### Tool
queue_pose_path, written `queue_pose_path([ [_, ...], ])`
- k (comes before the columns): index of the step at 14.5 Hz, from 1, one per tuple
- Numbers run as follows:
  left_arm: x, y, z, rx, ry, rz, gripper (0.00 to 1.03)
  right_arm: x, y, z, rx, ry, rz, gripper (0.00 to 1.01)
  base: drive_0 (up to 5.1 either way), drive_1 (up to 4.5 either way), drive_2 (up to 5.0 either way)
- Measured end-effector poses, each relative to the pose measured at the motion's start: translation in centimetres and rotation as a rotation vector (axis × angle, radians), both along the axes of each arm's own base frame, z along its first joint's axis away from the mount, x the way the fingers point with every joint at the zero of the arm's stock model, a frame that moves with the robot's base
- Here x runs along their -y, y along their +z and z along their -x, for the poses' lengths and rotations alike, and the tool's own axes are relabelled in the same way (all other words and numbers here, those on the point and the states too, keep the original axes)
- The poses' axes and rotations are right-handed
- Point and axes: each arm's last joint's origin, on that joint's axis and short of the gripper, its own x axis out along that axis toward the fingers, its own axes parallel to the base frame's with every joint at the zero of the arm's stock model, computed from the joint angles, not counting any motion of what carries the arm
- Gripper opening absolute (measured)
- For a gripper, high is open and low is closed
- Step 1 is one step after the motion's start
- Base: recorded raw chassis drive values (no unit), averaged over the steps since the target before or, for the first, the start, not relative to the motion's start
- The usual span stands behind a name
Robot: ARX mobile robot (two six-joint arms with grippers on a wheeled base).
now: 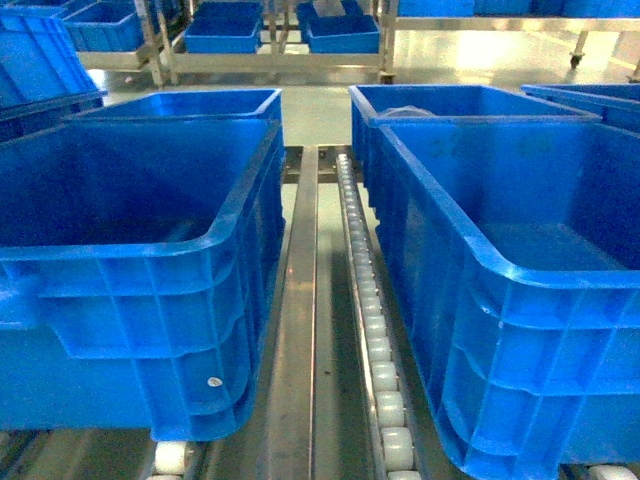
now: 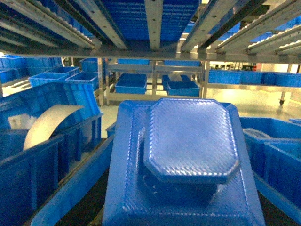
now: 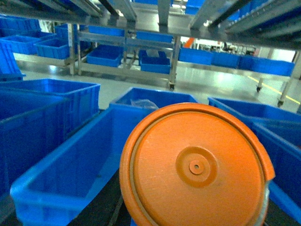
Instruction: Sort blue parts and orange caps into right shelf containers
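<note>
1. The left wrist view is filled by a blue moulded plastic part with an octagonal raised centre and a textured surface [image 2: 190, 160]. It sits so close under the camera that I judge the left arm is carrying it, face up toward the lens, ready to lower into a bin.
2. The right wrist view shows a round orange plastic cap with a small central boss [image 3: 195, 167], likewise held close under the camera and above a long blue plastic crate [image 3: 70, 165], which looks like a likely drop point.
3. The right gripper shows only in part, at the bottom of its wrist view; the left one I cannot make out. Each part covers much of where the fingers would be, so I cannot tell how far apart the jaws stand, though they are most likely clamped on the parts.
4. In the head view two large blue plastic crates, the left [image 1: 130, 270] and the right [image 1: 510, 290], sit on a metal roller rack [image 1: 375, 340]. No arms appear there.
5. The crate floors are dim. Something pale lies in the far right crate [image 1: 405, 112], too blurred to name.
6. The lower edges of both carried parts are cut off by the frame.
</note>
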Motion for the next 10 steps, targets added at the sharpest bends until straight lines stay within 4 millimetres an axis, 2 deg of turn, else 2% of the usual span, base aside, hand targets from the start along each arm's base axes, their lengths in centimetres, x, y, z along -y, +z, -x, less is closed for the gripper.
queue_pose_path([
  [1,-0.2,2.2,-3.2,0.059,-0.004,-0.004,0.43,-0.2,2.5,-2.5,0.053,0.021,0.007,0.44,0.0,0.00,0.0],
  [2,-0.4,3.7,-7.3,0.073,0.000,0.001,0.43,-0.3,4.3,-5.4,0.075,0.021,0.018,0.44,0.0,0.00,0.0],
  [3,-0.5,3.2,-10.6,-0.008,-0.007,0.016,0.43,-0.5,4.4,-8.8,0.007,0.026,0.029,0.44,0.0,0.00,0.0],
  [4,-0.6,1.6,-13.9,-0.130,-0.005,0.031,0.43,-0.6,3.6,-11.6,-0.066,0.027,0.035,0.44,0.0,0.00,0.0],
  [5,-0.6,0.1,-16.1,-0.216,-0.005,0.049,0.43,-0.5,2.1,-14.6,-0.150,0.014,0.036,0.44,0.0,0.00,0.0],
  [6,-0.6,-0.8,-17.3,-0.262,-0.008,0.066,0.43,-0.4,1.1,-17.0,-0.186,-0.008,0.031,0.44,0.0,0.00,0.0],
  [7,-0.4,0.3,-17.4,-0.214,-0.022,0.076,0.55,-0.5,0.1,-18.2,-0.211,-0.006,0.021,0.55,0.0,0.00,0.0],
  [9,-0.1,1.4,-17.1,-0.172,-0.044,0.072,0.78,-0.5,0.2,-18.3,-0.202,-0.004,0.020,0.78,0.0,0.00,0.0],
  [10,-0.1,1.2,-16.9,-0.177,-0.057,0.070,0.91,-0.5,0.2,-18.3,-0.200,-0.005,0.020,0.91,0.0,0.00,0.0],
])
